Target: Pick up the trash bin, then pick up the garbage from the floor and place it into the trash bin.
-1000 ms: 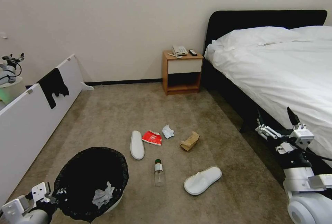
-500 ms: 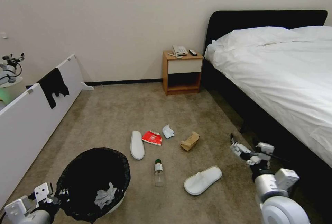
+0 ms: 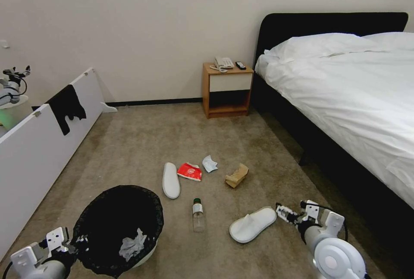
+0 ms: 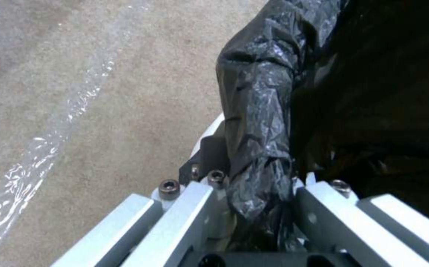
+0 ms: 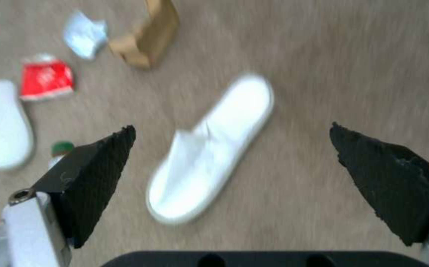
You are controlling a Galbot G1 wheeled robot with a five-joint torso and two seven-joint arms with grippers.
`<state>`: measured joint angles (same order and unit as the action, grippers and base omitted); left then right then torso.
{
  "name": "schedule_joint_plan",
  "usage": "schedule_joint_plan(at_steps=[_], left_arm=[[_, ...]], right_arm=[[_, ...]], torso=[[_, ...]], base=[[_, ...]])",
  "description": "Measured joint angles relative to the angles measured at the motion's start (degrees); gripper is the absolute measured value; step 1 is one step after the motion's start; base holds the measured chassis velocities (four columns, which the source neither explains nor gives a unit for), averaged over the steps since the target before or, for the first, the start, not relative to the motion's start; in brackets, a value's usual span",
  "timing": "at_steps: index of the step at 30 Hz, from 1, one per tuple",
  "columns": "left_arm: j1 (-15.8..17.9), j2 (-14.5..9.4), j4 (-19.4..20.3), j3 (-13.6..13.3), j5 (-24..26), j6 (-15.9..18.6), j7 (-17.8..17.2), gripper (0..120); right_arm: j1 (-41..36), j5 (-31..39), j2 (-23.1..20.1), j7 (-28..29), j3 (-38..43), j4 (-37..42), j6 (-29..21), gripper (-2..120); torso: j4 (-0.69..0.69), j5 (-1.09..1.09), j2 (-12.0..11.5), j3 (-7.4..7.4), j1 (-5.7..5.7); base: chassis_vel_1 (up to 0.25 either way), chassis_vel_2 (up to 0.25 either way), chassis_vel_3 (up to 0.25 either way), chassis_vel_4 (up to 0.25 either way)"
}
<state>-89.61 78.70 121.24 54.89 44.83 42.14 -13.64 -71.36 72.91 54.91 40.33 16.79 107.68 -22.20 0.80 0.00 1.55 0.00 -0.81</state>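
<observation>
The trash bin [image 3: 86,221], white with a black bag over its rim, hangs at the lower left with crumpled tissue inside. My left gripper [image 3: 71,244] is shut on its bagged rim [image 4: 258,167]. On the floor [image 3: 142,141] lies the garbage: two white slippers [image 3: 252,224] [image 3: 170,180], a clear bottle [image 3: 198,214], a red packet [image 3: 189,171], a pale-blue mask [image 3: 209,164] and a brown paper bag [image 3: 236,176]. My right gripper [image 3: 293,214] [image 5: 230,127] is open, just right of the near slipper [image 5: 209,148] and above it, holding nothing.
A bed [image 3: 345,98] with a dark frame runs along the right, close to my right arm. A wooden nightstand [image 3: 227,89] stands at the far wall. A white panel [image 3: 43,141] with a black cloth over it lines the left.
My right arm has swung left and down from beside the bed to the near slipper. The left gripper and the bin have barely moved.
</observation>
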Motion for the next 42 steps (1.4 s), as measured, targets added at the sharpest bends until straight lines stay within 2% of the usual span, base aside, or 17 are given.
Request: schedule_joint_plan(at_steps=[2, 3, 5, 7, 9, 15, 25, 42], left_arm=[[0.01, 0.00, -0.02, -0.04, -0.01, 0.00, 0.01, 1], [0.03, -0.05, -0.03, -0.07, -0.03, 0.00, 0.04, 1], [0.04, -0.12, -0.05, -0.06, -0.04, 0.00, 0.06, 1], [0.03, -0.17, -0.06, -0.04, -0.02, 0.00, 0.07, 1], [0.03, -0.34, -0.19, 0.04, 0.04, 0.00, 0.12, 1], [0.19, -0.40, -0.51, 0.17, 0.13, 0.00, 0.18, 1], [0.61, -0.25, -1.21, -0.01, 0.13, 0.00, 0.59, 1], [1.55, -0.58, -3.03, -1.13, -0.16, 0.00, 0.94, 1]], right_arm=[[1.09, 0.81, 0.61, 0.52, -0.90, -1.61, -0.40, 100], [3.80, 1.44, 3.03, 1.42, -3.47, -6.77, -0.92, 100], [5.03, 1.12, 4.66, 1.44, -5.03, -9.77, -0.92, 100], [5.55, 0.94, 5.40, 1.44, -5.59, -11.01, -0.90, 100], [7.70, 0.16, 8.54, 1.24, -7.76, -15.07, -0.55, 100], [10.78, -1.31, 13.03, 0.48, -11.22, -20.44, 0.02, 100], [14.35, -3.16, 16.94, -0.82, -14.93, -26.09, 0.72, 100], [18.67, -6.30, 19.55, -3.08, -14.62, -33.65, 2.65, 100]], torso=[[0.00, 0.00, 0.00, 0.00, 0.00], [0.00, 0.00, 0.00, 0.00, 0.00], [0.00, 0.00, 0.00, 0.00, 0.00], [0.00, 0.00, 0.00, 0.00, 0.00], [0.00, 0.00, -0.01, 0.00, 0.00], [0.00, 0.00, -0.01, 0.00, 0.00], [0.00, -0.01, -0.01, 0.00, 0.00], [0.01, 0.00, -0.01, 0.00, 0.00]], base=[[0.000, 0.000, 0.000, 0.000], [0.000, 0.000, 0.000, 0.000], [0.000, 0.000, 0.000, 0.000], [0.000, 0.000, 0.000, 0.000], [0.000, 0.000, 0.000, 0.000], [0.000, 0.000, 0.000, 0.000], [0.000, 0.000, 0.000, 0.000], [0.000, 0.000, 0.000, 0.000]])
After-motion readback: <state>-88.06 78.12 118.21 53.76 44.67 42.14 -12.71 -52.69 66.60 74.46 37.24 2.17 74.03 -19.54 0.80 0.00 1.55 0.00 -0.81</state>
